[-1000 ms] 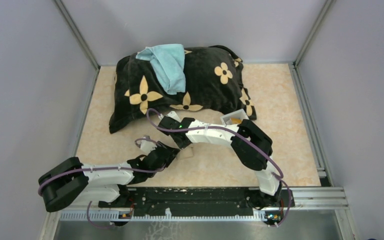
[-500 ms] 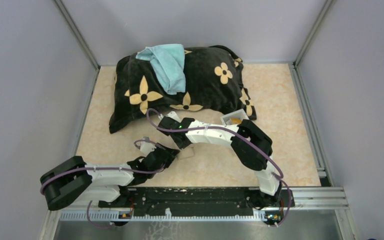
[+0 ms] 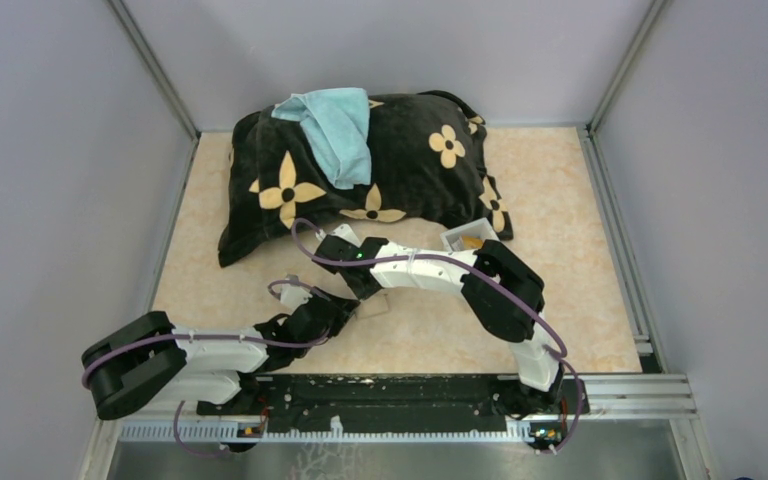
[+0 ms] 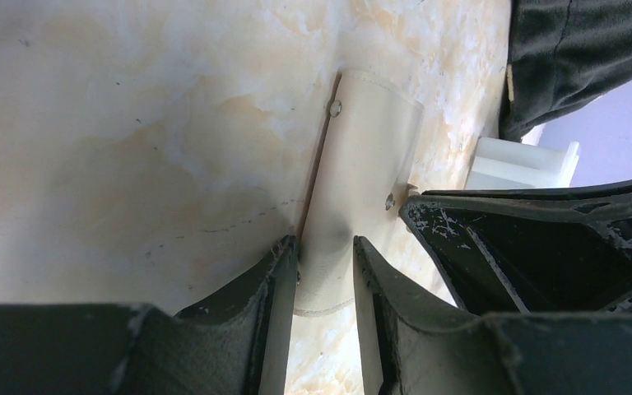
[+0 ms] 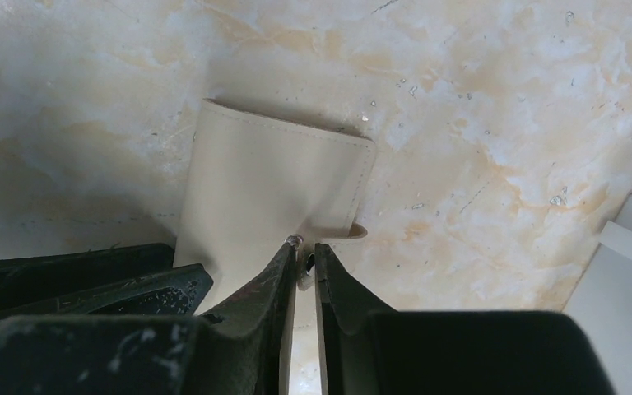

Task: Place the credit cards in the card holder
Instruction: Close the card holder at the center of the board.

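The work surface is a table (image 3: 580,300) with a beige marbled top. Plain grey walls (image 3: 60,200) are enclosing it on three sides, with metal frame posts (image 3: 155,65) running up the far corners. A black mounting rail (image 3: 410,395) is carrying both arm bases along the near edge.

Item count:
- One black pillow (image 3: 410,180) with yellow flowers is lying across the far part of the table.
- One light-blue towel (image 3: 335,125) is lying on top of the pillow.
- One white tray (image 3: 454,238) is sitting at the pillow's right near corner. A yellowish patch is showing inside it, too small to identify.
- One card holder (image 4: 362,148) is lying on the table at mid-centre, between the two grippers.
- Two small metal studs (image 4: 335,107) are showing on the card holder in the left wrist view.
- Two arms are reaching in and meeting over the card holder.

Gripper states:
- The left gripper (image 4: 321,247) is straddling the near end of the card holder. Both fingers are pressing against its faces and gripping it.
- The right gripper (image 5: 304,247) is standing at the card holder's edge beside the snap tab (image 5: 354,232). Its jaws are leaving only a narrow gap. Whether they are pinching anything cannot be told.
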Robot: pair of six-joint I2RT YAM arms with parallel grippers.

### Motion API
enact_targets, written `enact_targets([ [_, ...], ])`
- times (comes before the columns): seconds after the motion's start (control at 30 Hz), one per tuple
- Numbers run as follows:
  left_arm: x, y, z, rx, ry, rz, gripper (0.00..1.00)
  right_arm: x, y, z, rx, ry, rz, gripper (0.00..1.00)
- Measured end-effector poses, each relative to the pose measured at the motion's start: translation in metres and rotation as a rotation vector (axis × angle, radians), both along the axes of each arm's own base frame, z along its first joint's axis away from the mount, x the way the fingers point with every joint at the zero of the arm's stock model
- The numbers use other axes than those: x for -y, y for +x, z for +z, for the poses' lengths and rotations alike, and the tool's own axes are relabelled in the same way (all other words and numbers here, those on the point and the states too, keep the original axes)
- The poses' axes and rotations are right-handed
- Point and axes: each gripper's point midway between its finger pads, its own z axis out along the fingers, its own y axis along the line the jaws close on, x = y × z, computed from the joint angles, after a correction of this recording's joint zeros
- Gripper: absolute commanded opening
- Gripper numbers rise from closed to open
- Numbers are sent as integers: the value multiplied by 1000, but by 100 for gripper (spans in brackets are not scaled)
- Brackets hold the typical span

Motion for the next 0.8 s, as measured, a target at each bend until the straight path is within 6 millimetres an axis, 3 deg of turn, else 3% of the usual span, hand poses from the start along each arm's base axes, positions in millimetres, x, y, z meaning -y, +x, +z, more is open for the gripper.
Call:
enact_targets([
  [0.8,2,-2,0,-6,-5,-10,39,5,-2,-1,-4,-19,-9,22],
])
